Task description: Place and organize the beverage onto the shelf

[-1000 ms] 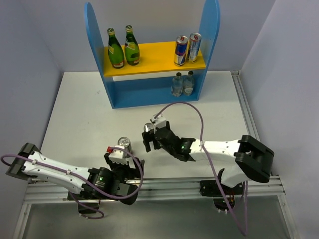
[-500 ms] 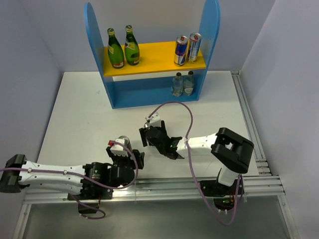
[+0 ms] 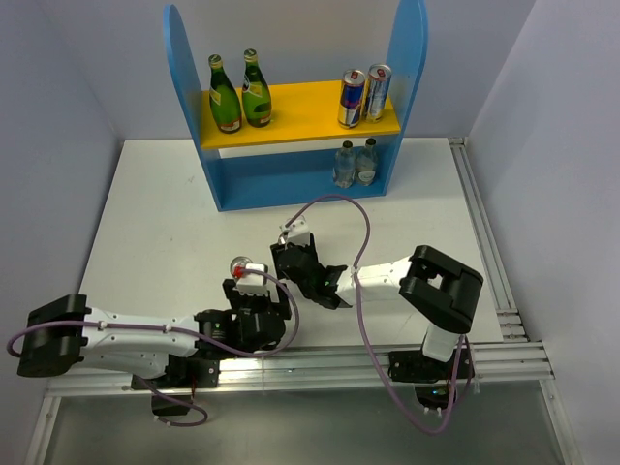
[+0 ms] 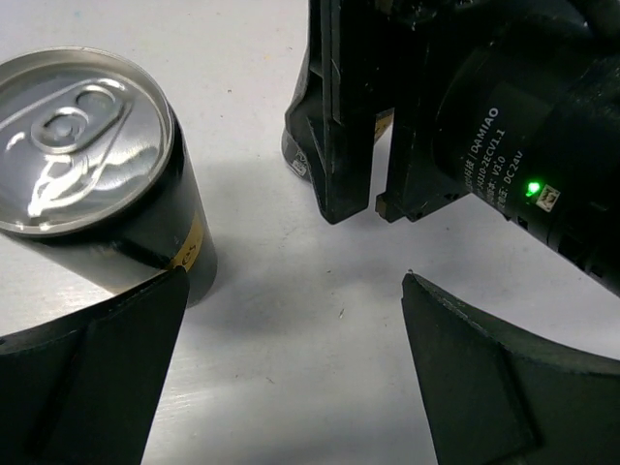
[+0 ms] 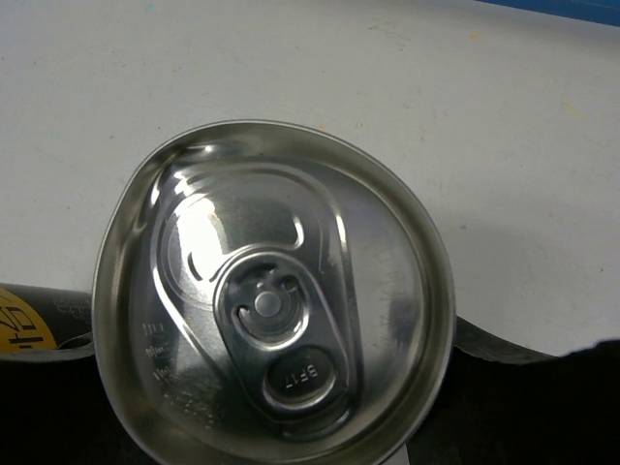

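Two cans stand upright low in the middle of the top view, well apart from the shelf [image 3: 300,108] at the upper centre. The held can [image 5: 276,291] sits between the fingers of the right gripper [image 3: 289,262], which appear closed against its sides. Its long axis is vertical, with the lid facing the wrist camera. From this hand the shelf lies straight up the frame, so I judge the right arm is the one to carry it there. The free can [image 4: 92,165] is at the upper left of the left wrist view, left of the gap of the left gripper [image 4: 291,378], whose fingers are wide apart. In the top view the held can is hidden under the gripper, and the finger contact is hard to make out.
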